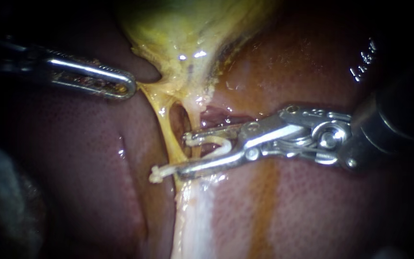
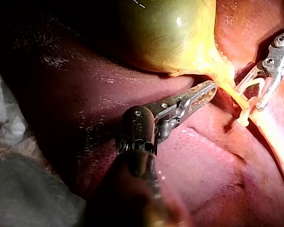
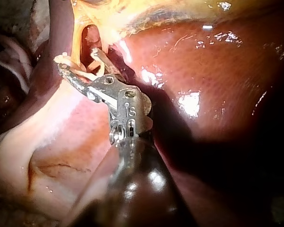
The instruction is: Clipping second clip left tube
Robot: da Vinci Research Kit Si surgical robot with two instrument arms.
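Our right instrument [image 1: 184, 154] reaches in over the liver [image 1: 312, 206] with its jaws standing wide apart. A white clip [image 1: 207, 140] sits between them, one arm lying along each jaw, so both jaws bear on it. The clip is open: its arms join only at the bend deep between the jaws, and the free end of the lower arm pokes out past the jaw tip.

We find the left tube [image 1: 168, 136], a thin yellow strand running down from the neck of the gallbladder [image 1: 183, 33], in the mouth of the clip. The lower jaw crosses it. The upper jaw ends just beside it, at the small window between this tube and a second strand [image 1: 193, 111]. The right wrist view also shows the yellow strand passing between the two jaws. We cannot tell whether either arm of the clip presses on the tube.

Our left instrument [image 1: 129, 85] lies apart from the right one, beside the gallbladder's neck. Its jaws lie together on a bit of yellow tissue [image 1: 143, 89] at the edge of the neck, which is drawn out to a point toward them and is continuous with the left tube.

Below the tube, a pale band [image 1: 192, 220] of whitish tissue runs on over the liver. In the left wrist view, a pale cloth [image 2: 19, 189] lies past the liver's edge, beside the instrument's shaft.
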